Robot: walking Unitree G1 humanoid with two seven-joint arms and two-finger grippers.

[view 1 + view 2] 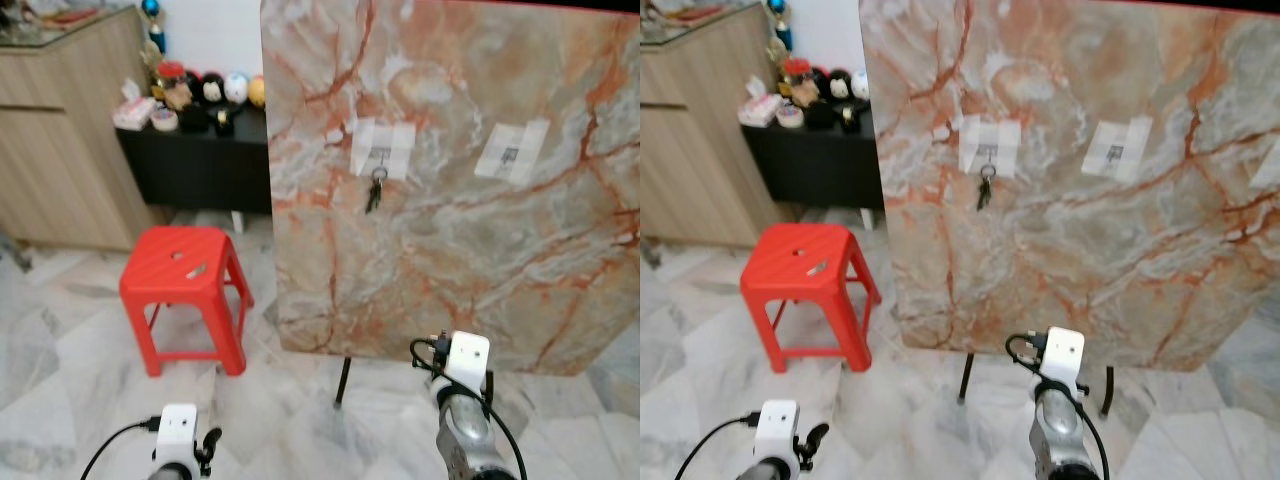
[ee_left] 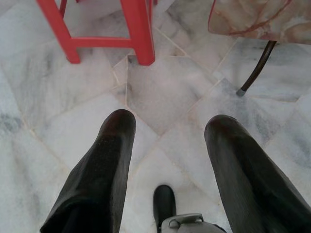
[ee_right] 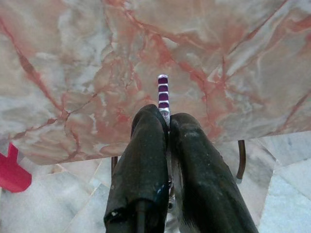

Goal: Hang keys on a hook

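Right wrist view showed my right gripper (image 3: 167, 121) pinching a purple-and-white striped key (image 3: 163, 94) before the upright pink-veined marble board (image 1: 450, 180); my left gripper (image 2: 170, 141) hung wide open (over pale floor tiles).

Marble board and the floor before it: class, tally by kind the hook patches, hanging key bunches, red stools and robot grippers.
Hook patches: 3
Key bunches: 1
Stools: 1
Grippers: 2
Total: 7
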